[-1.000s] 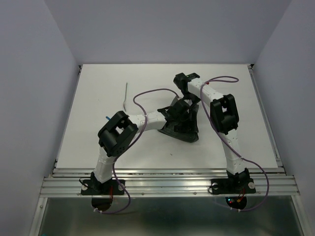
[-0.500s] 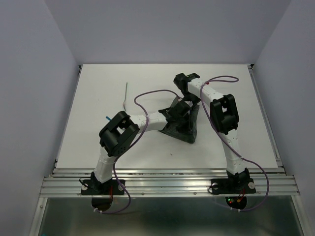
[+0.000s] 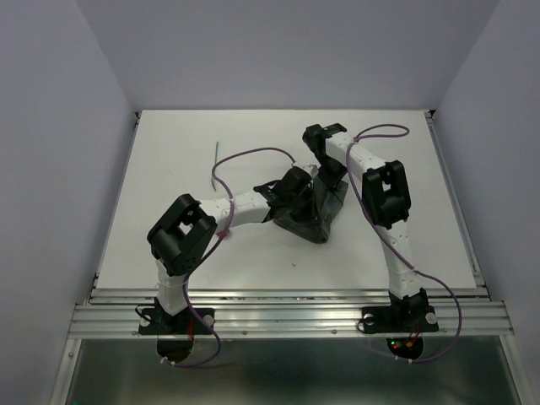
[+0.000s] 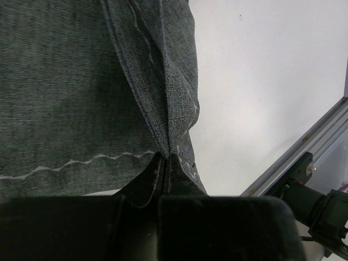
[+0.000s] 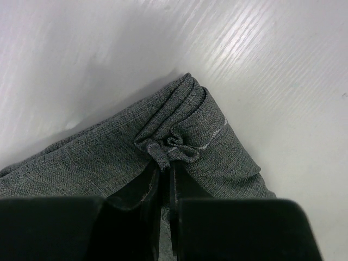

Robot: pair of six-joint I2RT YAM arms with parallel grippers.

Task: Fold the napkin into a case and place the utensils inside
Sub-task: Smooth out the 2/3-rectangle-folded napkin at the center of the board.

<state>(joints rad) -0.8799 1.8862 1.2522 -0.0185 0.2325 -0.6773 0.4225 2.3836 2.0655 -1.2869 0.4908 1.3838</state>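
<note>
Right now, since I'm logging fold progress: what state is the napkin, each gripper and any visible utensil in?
napkin: bunched, only partly folded, pinched at two spots.
left gripper: shut on a folded edge of the napkin.
right gripper: shut on a crumpled corner of the napkin.
grey utensil: lying loose, apart from the napkin, untouched.

This looks like a robotics lab test cell. A white table (image 3: 169, 245) is boxed in on three sides by plain pale walls (image 3: 278, 51). An aluminium rail (image 3: 287, 319) runs along its near edge, with a left arm (image 3: 179, 240) and a right arm (image 3: 384, 198) bolted to it. Loose purple cables (image 3: 253, 154) trail over the arms.
</note>
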